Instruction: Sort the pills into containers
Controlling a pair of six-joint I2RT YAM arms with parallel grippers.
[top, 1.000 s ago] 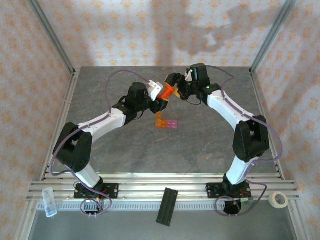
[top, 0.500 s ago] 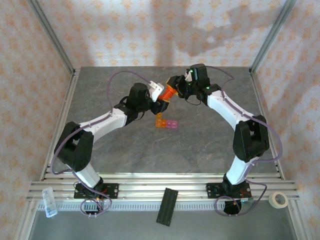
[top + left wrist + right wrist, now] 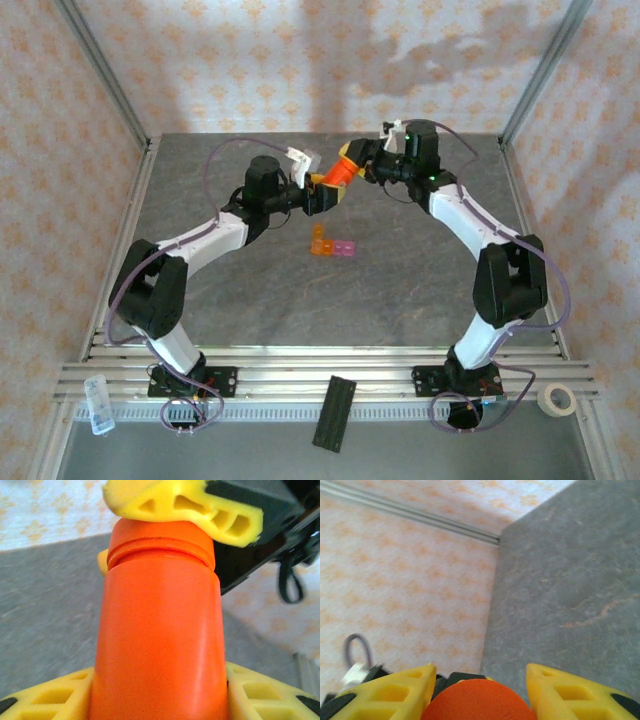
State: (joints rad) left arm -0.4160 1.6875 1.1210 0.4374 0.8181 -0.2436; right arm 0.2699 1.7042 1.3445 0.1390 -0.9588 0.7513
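An orange bottle (image 3: pixel 334 178) is held in the air above the far middle of the grey counter (image 3: pixel 420 290), gripped from both ends. The left tool (image 3: pixel 321 193) is pressed against the bottle's body, and in the left wrist view its yellow fingers (image 3: pixel 55 697) are seen flanking the orange wall. The right tool (image 3: pixel 352 162) is clamped on the bottle's neck end, where one of its yellow fingers (image 3: pixel 185 505) is seen lying across the ridged top; in the right wrist view the rounded orange end (image 3: pixel 477 700) is seated between the fingers (image 3: pixel 570 692). The containers (image 3: pixel 333 246) are found on the counter just nearer than the bottle, apart from both tools, with the orange cell at the left and the pink cells to its right.
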